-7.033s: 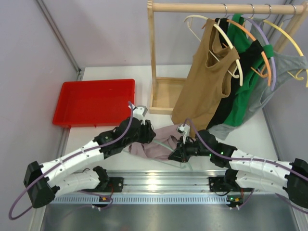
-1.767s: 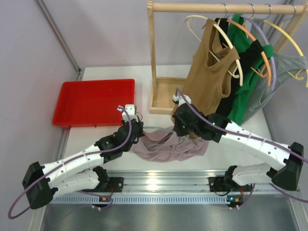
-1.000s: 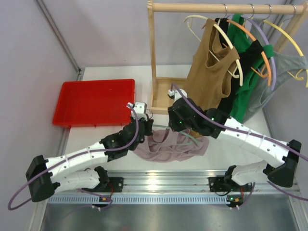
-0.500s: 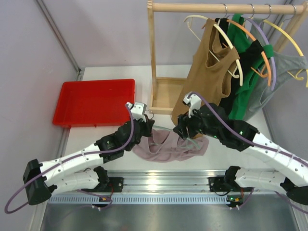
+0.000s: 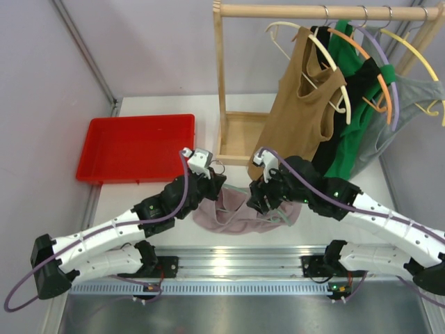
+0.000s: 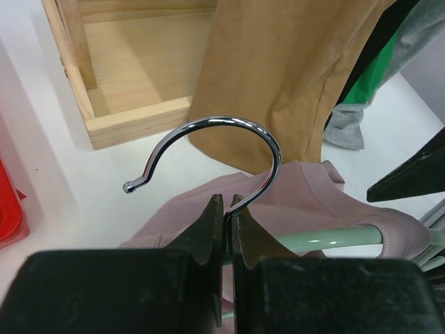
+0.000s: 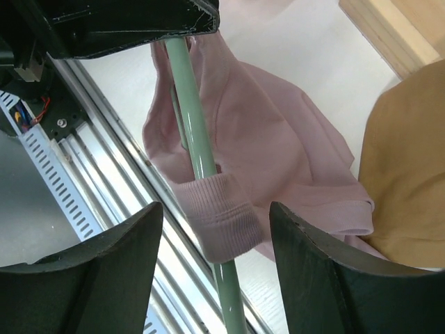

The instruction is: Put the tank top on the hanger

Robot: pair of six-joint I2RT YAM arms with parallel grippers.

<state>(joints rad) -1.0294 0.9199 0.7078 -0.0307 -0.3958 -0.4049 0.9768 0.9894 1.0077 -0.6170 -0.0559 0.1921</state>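
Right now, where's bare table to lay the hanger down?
Bare table lies behind the red tray, left of the wooden rack base, and below the grey garment's hem at right. The middle is crowded: tank top, hanger, left gripper, right gripper.

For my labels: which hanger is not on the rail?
The mint-green hanger: the left gripper holds it by its hook, with a strap of the tank top around it. The others hang on the rail.
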